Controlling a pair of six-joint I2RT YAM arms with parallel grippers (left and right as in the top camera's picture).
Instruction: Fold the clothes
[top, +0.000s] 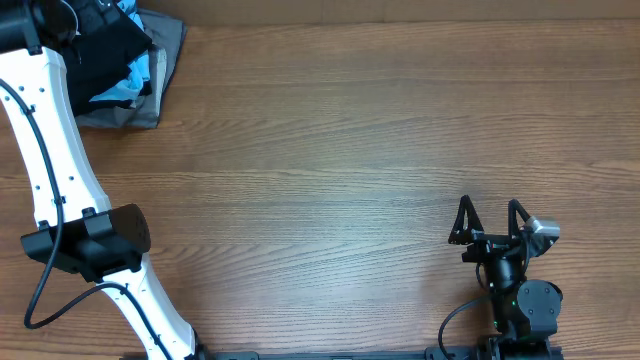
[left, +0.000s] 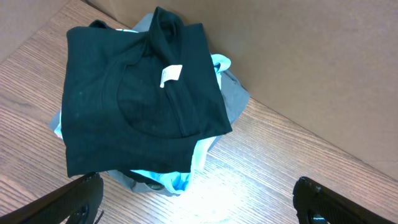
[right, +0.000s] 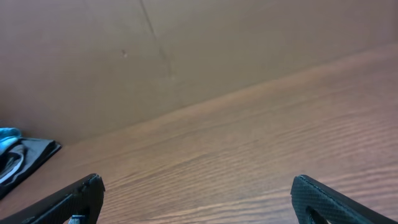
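1. Wood-grain bench stands against a plain brown wall.
2. A black T-shirt lies roughly folded on top of a pile in the bench's far left corner, with its white neck tag showing.
3. Beneath it are a light blue shirt and a grey garment.
4. Left fingers are spread wide above the pile, holding nothing.
5. Right fingers are also wide and empty, well apart from the pile at the near right edge.
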